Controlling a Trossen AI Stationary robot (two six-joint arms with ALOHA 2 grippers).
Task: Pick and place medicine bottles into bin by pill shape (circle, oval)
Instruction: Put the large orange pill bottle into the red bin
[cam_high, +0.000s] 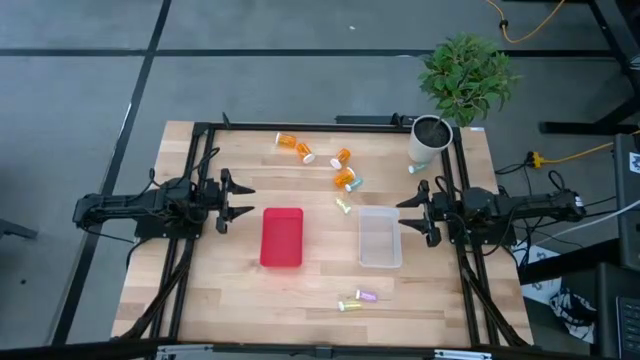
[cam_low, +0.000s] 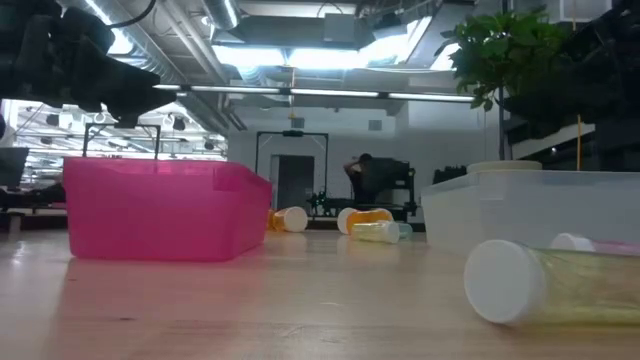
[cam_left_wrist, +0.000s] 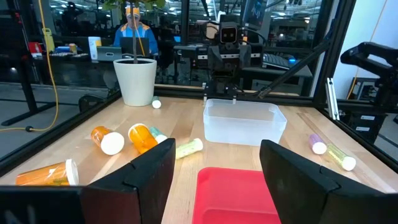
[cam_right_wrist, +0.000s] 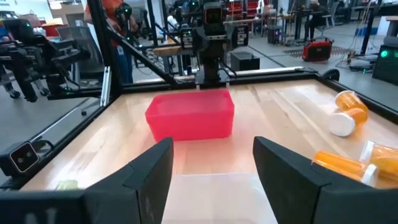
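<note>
Several orange bottles with white caps (cam_high: 293, 145) (cam_high: 343, 157) (cam_high: 345, 179) lie on their sides at the table's far middle, with a pale one (cam_high: 343, 206) nearer the bins. A pink bottle (cam_high: 366, 296) and a yellow-green one (cam_high: 349, 305) lie near the front edge. A red bin (cam_high: 281, 237) and a clear bin (cam_high: 379, 236) stand mid-table. My left gripper (cam_high: 240, 200) is open and empty left of the red bin. My right gripper (cam_high: 410, 211) is open and empty right of the clear bin.
A white plant pot (cam_high: 430, 140) with a green plant stands at the table's far right corner, a small teal bottle with a white cap (cam_high: 411, 169) beside it. A black frame (cam_high: 300, 125) runs round the table. A person (cam_left_wrist: 134, 34) shows in the room beyond.
</note>
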